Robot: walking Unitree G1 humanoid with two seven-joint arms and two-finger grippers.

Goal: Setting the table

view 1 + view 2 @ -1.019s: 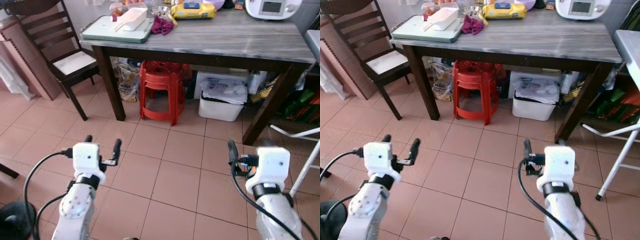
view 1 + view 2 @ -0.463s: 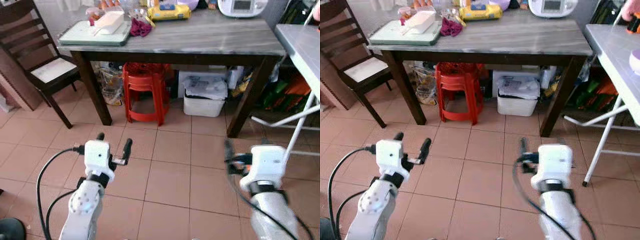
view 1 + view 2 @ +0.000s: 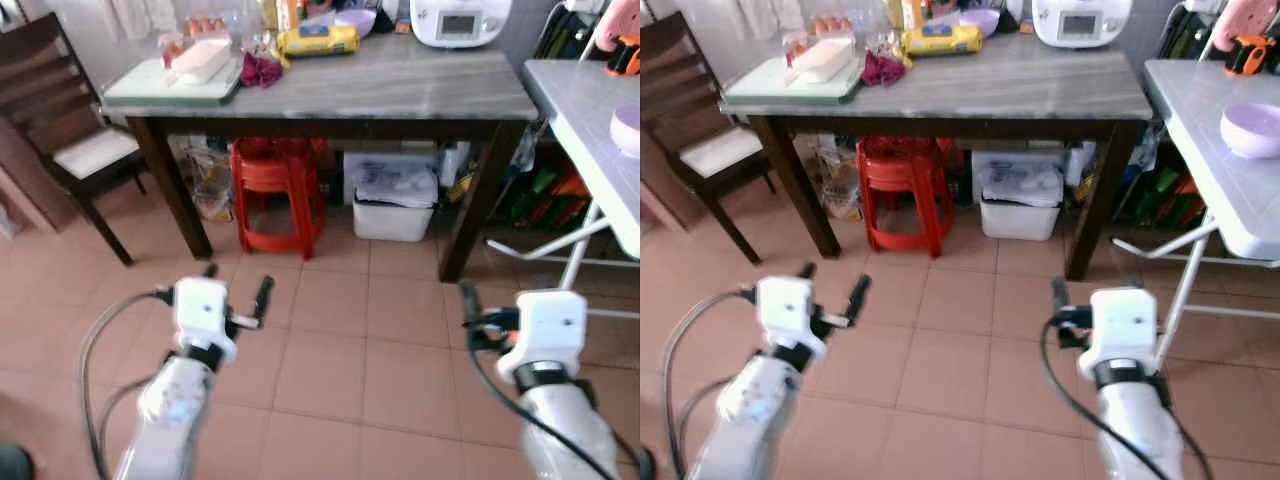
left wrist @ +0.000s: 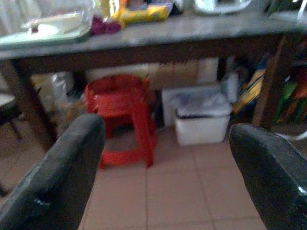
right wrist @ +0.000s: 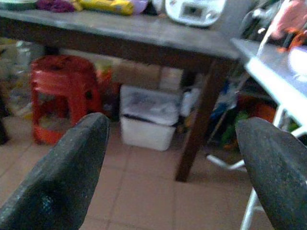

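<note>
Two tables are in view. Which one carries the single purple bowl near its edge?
The white folding table on the robot's right; its purple bowl sits near the edge. The dark wooden table is grey-topped and crowded at the back.

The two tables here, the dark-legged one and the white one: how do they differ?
The dark-legged table has a grey marbled top on thick wooden legs; the white table stands on thin metal legs. The dark-legged table carries a tray, a yellow packet and an appliance; the white table holds a purple bowl. Both stand on the tiled floor.
</note>
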